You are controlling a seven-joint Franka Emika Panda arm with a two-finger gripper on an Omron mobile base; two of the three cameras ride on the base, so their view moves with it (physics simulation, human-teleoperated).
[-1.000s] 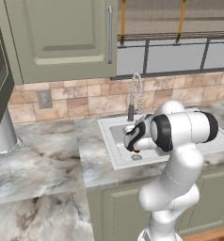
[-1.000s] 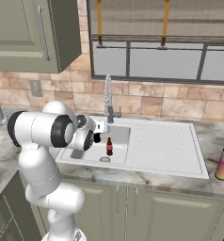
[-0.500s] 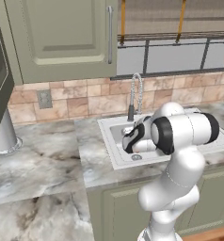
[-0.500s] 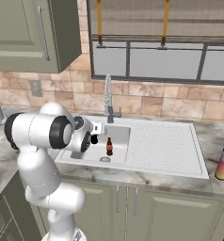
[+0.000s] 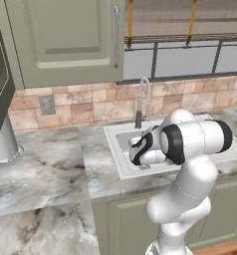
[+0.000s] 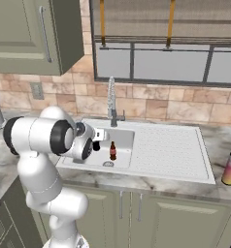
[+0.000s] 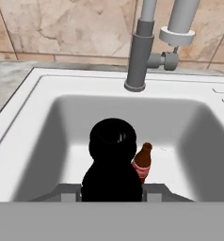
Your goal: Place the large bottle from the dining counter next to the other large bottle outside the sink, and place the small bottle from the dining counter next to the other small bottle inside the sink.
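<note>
So the claw [image 7: 112,190] is clamped on the small black bottle [image 7: 112,164], held upright over the sink [image 7: 48,117]. The brown bottle [image 7: 143,162] stands just right of it, so set it down right there I'd guess.

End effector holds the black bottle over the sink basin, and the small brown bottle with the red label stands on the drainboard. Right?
Not quite. The brown bottle stands inside the sink basin, as the hand view shows. The end effector does hold the black bottle over the basin.
</note>
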